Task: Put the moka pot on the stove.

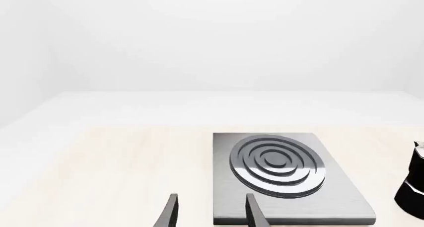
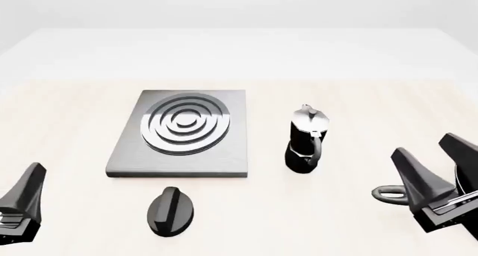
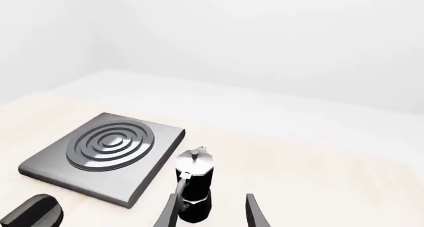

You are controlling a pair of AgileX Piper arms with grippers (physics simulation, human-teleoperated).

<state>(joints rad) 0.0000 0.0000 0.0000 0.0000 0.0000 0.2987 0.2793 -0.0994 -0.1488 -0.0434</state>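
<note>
While the moka pot (image 2: 306,139) stands upright on the pale table (image 2: 67,116) just right of the stove (image 2: 179,134), apart from its edge and not on it, 2 other things are seen nearby: a black oval knob (image 2: 169,210) lies on the table in front of the stove's near edge, and a dark looped part (image 2: 388,192) is seen just beside the right gripper (image 2: 437,161), partly covered by it, so that what it belongs to cannot be told. Nothing is seen lying between the pot and the stove, whose ring burner is bare. The right gripper is held to the right of the pot and nearer the camera, its 2 fingers spread apart with nothing between them. In the right wrist view the pot (image 3: 193,185) is seen ahead, close to one finger. The left gripper (image 1: 210,214) is cut off at the frame edge in the front view; in the left wrist view its fingers are parted and empty, with the stove (image 1: 291,180) ahead. No brand, label or writing can be read on anything.
</note>
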